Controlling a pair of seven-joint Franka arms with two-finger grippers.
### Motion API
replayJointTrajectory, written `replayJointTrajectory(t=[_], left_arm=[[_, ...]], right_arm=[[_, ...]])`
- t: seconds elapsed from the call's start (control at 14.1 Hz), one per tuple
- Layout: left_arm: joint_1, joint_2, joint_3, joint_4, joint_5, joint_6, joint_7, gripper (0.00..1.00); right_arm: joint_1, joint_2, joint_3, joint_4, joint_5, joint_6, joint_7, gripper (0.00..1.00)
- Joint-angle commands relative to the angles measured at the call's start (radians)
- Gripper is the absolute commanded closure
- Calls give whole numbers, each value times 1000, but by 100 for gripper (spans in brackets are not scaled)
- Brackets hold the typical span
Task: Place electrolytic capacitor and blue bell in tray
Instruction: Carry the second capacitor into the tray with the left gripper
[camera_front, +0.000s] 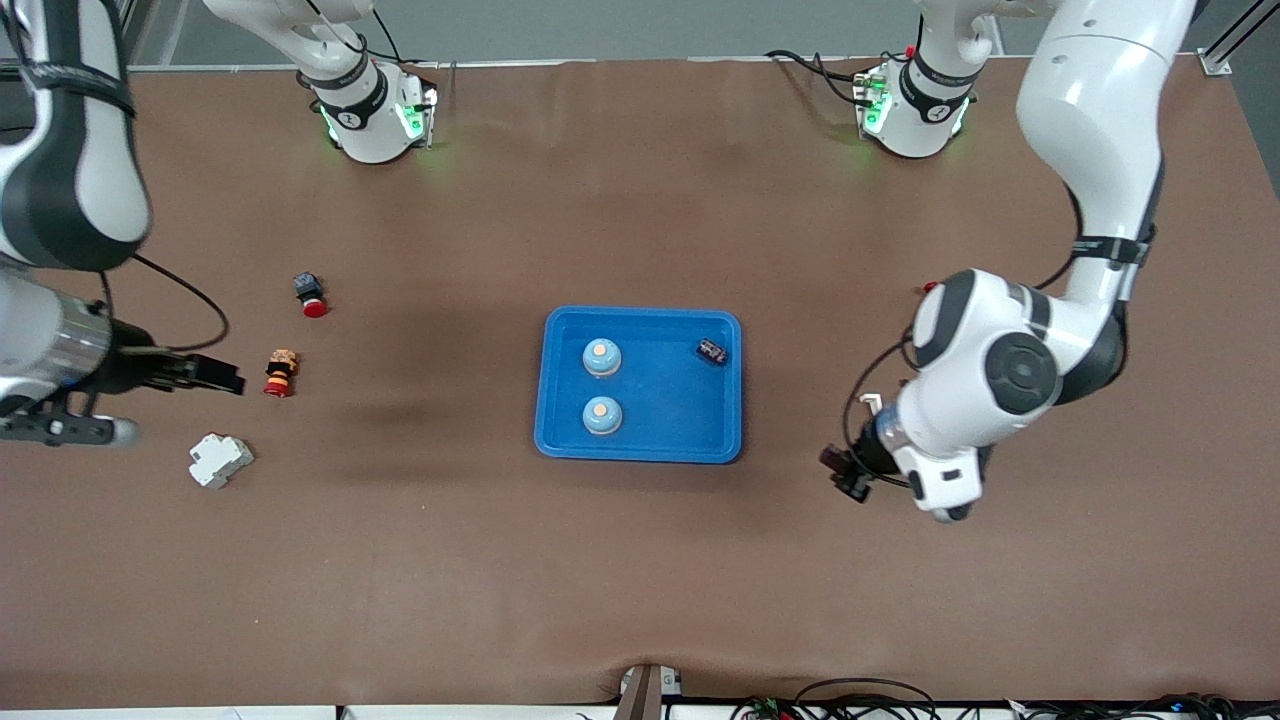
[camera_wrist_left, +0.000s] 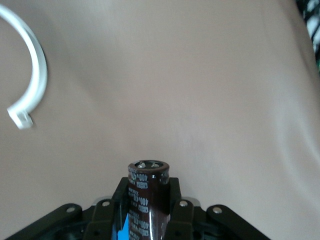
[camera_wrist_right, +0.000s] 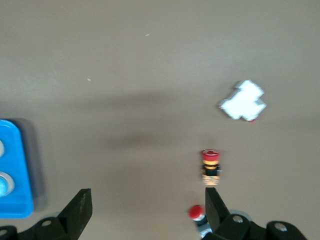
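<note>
1. Front view: the shallow bright-blue rectangular plastic tray (camera_front: 640, 446) sits mid-bench on the brown matte bench (camera_front: 640, 580) and already holds two round pale-blue bells with orange buttons (camera_front: 602, 357) plus a small dark cylindrical capacitor (camera_front: 712, 351). The left gripper (camera_front: 848, 472) hangs over bare bench toward the left arm's end, just beside the tray. The right gripper (camera_front: 215, 376) is over the bench next to a red-and-yellow stacked push-button (camera_front: 281, 373), near a red-capped switch (camera_front: 310, 293) and a white blocky plastic part (camera_front: 219, 460).

2. Left wrist view: the left gripper is clamped on a glossy dark-brown electrolytic capacitor (camera_wrist_left: 147, 197) with a metal top. To do this well, I judge it should carry over the rim and lower before releasing — a smooth cylinder rolls.

3. Right wrist view: the right gripper's fingers (camera_wrist_right: 80, 210) stand wide apart, holding nothing — waiting.
</note>
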Motion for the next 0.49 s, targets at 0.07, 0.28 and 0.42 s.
replayJointTrajectory(t=[0.07, 0.28, 0.42], left_arm=[[-108, 34, 19, 15, -5, -10, -107, 100], [-169, 45, 26, 12, -2, -8, -152, 100], [-194, 58, 28, 12, 4, -8, -175, 100]], right_arm=[[-10, -128, 22, -57, -68, -42, -11, 0], [-11, -173, 22, -61, -68, -65, -6, 0], [-11, -197, 22, -64, -68, -70, -5, 0]])
